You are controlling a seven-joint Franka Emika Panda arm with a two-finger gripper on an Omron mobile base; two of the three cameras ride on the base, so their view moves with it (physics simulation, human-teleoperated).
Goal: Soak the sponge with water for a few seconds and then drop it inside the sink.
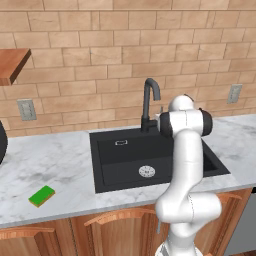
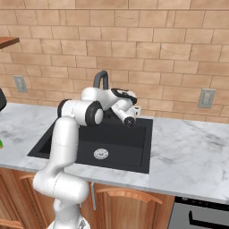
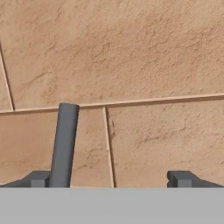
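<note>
while the sponge (image 1: 42, 196) lies on the counter (image 1: 60, 165), the end effector (image 3: 111, 179) gapes open, gripping nothing, facing the brick wall (image 3: 144, 57).

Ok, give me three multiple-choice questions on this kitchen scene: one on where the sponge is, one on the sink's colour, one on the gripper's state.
1. Where is the sponge?
A. in the basin
B. on the counter left of the sink
C. in the gripper

2. What colour is the sink?
A. black
B. silver
C. white

3. How is the gripper?
A. shut on the sponge
C. shut and empty
B. open, holding nothing

Answers: 1 B, it lies flat on the marble; 2 A, a matte black basin; 3 B, the hand view shows its fingertips wide apart.
</note>
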